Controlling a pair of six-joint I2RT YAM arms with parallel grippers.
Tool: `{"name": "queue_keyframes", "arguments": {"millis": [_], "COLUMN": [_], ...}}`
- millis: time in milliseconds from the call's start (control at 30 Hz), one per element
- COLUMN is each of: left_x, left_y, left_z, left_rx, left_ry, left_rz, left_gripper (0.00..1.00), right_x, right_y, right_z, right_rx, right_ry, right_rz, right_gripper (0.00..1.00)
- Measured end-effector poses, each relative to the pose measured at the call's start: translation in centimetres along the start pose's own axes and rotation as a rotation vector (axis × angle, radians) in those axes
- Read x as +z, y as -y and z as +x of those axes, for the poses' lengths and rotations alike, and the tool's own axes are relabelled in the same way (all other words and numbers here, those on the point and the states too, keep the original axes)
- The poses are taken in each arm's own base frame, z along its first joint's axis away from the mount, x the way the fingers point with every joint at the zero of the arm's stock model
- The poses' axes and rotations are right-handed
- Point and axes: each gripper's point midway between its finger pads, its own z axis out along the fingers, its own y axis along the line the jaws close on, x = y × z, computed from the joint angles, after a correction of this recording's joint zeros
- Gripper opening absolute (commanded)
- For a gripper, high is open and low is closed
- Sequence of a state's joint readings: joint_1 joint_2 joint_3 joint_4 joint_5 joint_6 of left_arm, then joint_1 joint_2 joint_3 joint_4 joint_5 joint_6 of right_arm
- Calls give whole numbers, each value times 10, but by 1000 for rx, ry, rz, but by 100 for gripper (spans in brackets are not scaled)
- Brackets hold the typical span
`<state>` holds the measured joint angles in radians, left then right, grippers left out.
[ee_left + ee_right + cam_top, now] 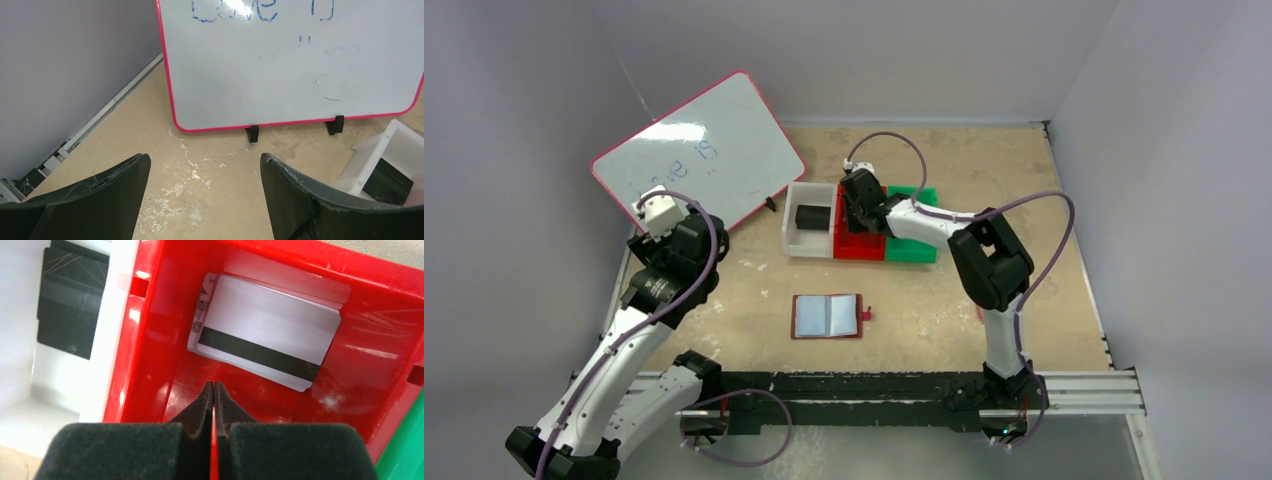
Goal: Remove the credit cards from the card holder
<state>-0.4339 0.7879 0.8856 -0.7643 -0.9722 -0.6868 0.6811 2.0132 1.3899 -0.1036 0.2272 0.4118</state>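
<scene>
Cards lie in the bins toward the far side of the surface (944,300). A silver-grey card (270,320), stripe side up, rests on another card on the floor of the red bin (150,340), and a black card (72,305) lies in the white bin (25,405) just to its left.

Our right end effector (213,390) hangs over the red bin, clenched pad to pad with nothing between the pads. The silver-grey card sits just beyond its tips and apart from them.

The card holder (827,316) lies open near the middle of the surface, closer to the near edge, with its sleeves facing up. Its long axis runs parallel to that edge and its snap tab points right. From the right end effector it lies back toward the arm bases and slightly left.

Our left end effector (205,165) is released, jaws wide and empty, by the whiteboard (300,65) near the left edge, well apart from the holder. We judge the right arm the nearer one for a trip back to the holder. From above the sleeves look pale and bare, though we cannot tell whether a card is tucked inside.
</scene>
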Motion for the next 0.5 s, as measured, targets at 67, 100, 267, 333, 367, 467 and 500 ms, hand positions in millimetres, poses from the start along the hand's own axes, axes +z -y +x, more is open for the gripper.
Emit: {"name": "queue_keyframes", "arguments": {"millis": [67,100,267,333,367,467,500], "left_x": [0,0,0,0,0,0,0], "left_y": [0,0,0,0,0,0,0], "left_z": [0,0,0,0,0,0,0], "left_rx": [0,0,0,0,1,1,1], "left_ry": [0,0,0,0,0,0,0], "left_rz": [0,0,0,0,0,0,0], "left_gripper": [81,81,80,80,80,80,80], "right_x": [5,7,15,15,15,16,15], "right_y": [1,2,7,9,11,16,18], "right_z": [0,0,9,7,6,5,4], "right_rx": [-3,-4,-11,-7,-4,5,7], "right_ry": [-8,-10,-30,-21,-17,-6,-1], "right_rz": [14,22,50,67,79,109,120], "right_gripper": [2,2,2,2,2,3,3]}}
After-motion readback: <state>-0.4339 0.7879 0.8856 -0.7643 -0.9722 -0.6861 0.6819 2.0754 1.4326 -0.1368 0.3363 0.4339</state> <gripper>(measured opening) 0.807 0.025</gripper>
